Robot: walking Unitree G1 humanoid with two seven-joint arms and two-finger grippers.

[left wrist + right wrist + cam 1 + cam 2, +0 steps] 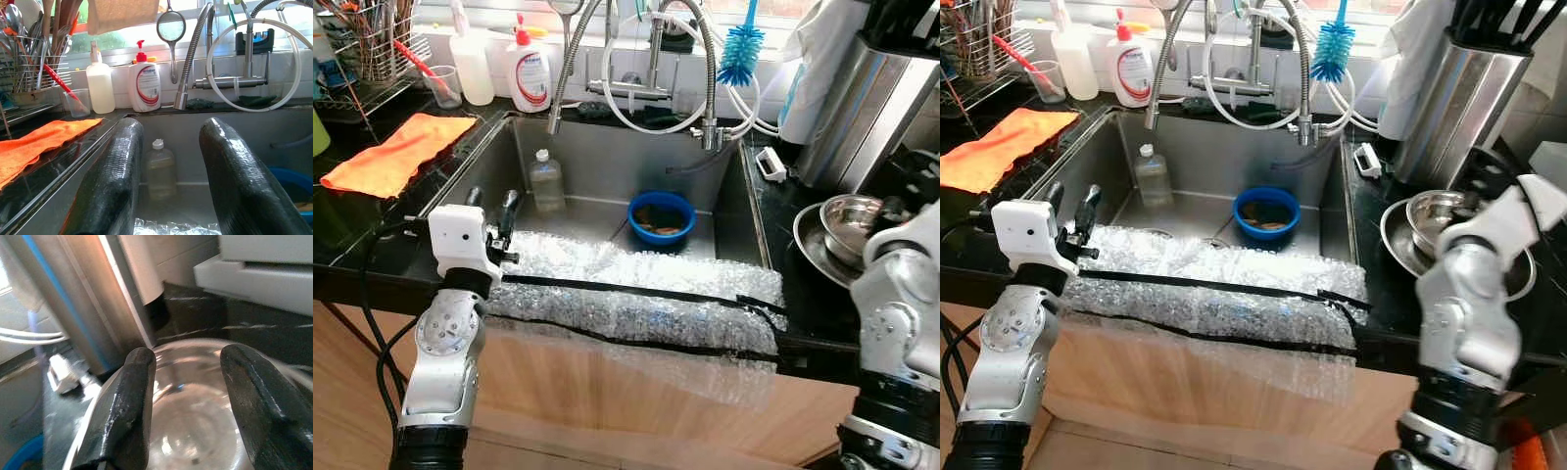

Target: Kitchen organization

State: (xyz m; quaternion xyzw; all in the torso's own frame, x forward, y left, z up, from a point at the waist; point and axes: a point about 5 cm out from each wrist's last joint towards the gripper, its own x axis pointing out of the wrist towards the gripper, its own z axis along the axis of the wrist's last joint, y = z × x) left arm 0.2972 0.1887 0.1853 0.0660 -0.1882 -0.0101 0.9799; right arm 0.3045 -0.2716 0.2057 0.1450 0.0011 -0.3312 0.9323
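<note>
Steel sink (729, 211) with blue bowl (661, 217) and bottle (546, 181) not yet cleared, left gripper (491, 208) spread and empty at its edge, right gripper (188, 396) spread over bench's metal bowl (1440, 217).

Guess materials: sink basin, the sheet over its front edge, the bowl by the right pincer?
Sink basin: looks like brushed stainless steel, dull grey sheen. Sheet: likely clear plastic bubble wrap, rows of small glinting bubbles, with black strips across it. Bowl: probably polished steel, mirror-bright reflections; the open right pincer hovers over it.
</note>
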